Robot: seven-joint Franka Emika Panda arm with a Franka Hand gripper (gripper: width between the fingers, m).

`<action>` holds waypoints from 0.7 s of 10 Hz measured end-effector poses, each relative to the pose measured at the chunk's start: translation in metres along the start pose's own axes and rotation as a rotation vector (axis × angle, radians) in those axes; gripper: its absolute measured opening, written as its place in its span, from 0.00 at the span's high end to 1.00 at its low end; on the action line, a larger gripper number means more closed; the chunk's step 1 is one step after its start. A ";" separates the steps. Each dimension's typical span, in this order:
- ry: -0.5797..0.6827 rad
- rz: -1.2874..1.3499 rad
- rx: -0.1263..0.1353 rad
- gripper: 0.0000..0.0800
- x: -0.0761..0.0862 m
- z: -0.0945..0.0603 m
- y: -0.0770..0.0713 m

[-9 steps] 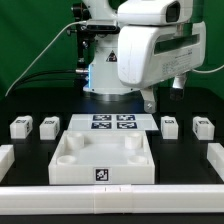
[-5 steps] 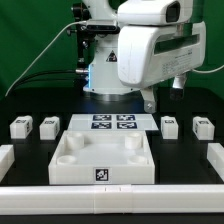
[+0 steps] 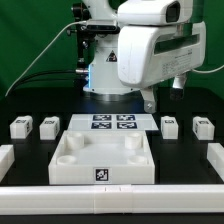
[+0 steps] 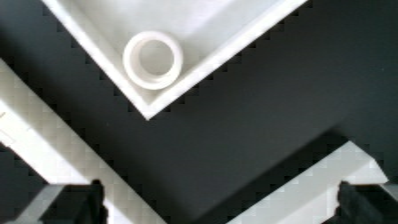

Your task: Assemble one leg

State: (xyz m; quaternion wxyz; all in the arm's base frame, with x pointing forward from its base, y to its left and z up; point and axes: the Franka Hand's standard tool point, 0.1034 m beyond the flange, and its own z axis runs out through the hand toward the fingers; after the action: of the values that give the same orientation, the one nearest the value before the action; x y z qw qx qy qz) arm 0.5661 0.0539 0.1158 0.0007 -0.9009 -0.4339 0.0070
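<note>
Four small white legs lie on the black table, each with a tag on its end. Two are at the exterior view's left [image 3: 20,127] [image 3: 47,126] and two at the right [image 3: 170,126] [image 3: 202,127]. The large white recessed panel [image 3: 70,170] lies at the front middle. My gripper [image 3: 149,100] hangs above the table near the panel's front right corner, mostly hidden by the arm's white body. In the wrist view the gripper [image 4: 214,205] is open and empty, over dark table, with a panel corner and its round socket [image 4: 151,57] beyond. No leg shows in the wrist view.
White rails border the table at the front [image 3: 110,196], the left [image 3: 6,157] and the right [image 3: 215,157]. The robot base [image 3: 105,75] and cables stand at the back. White bands [image 4: 54,140] cross the wrist view beside the fingers.
</note>
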 end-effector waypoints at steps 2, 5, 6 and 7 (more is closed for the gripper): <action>0.004 -0.014 -0.002 0.19 -0.010 0.009 -0.014; 0.002 -0.179 -0.001 0.19 -0.031 0.023 -0.040; -0.003 -0.237 0.005 0.19 -0.039 0.027 -0.044; -0.005 -0.265 0.009 0.19 -0.039 0.030 -0.044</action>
State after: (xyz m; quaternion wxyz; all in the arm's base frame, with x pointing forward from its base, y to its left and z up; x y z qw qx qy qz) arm 0.5070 0.0509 0.0861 0.0046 -0.8356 -0.5493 0.0110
